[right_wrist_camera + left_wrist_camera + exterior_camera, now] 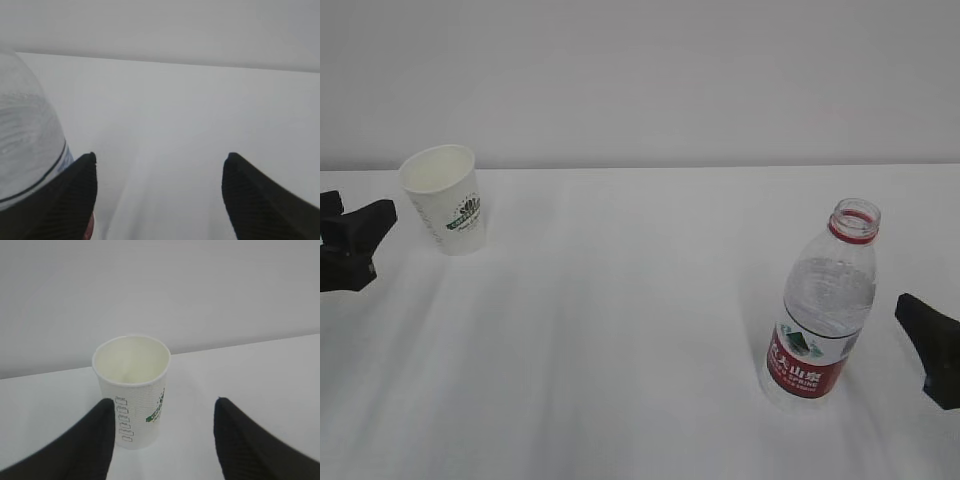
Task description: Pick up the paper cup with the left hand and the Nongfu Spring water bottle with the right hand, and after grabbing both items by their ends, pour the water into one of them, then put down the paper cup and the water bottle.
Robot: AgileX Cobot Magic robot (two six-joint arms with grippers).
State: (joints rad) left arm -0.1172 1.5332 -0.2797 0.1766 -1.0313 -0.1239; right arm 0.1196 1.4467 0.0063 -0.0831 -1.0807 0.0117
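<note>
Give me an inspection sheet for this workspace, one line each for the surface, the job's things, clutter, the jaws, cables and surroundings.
Surface: white table, bare between the two items.
Paper cup: upright, far left, looks empty in the left wrist view, untouched.
Nongfu Spring water bottle: upright, right side, cap off, water inside, untouched.
Clutter: nothing seen.
Left gripper: jaws open, one finger in front of the cup's side, no grip.
Right gripper: jaws open, bottle at its left finger rather than between the jaws, no grip.
Cables: nothing seen.
Surroundings: plain pale wall behind the table.
</note>
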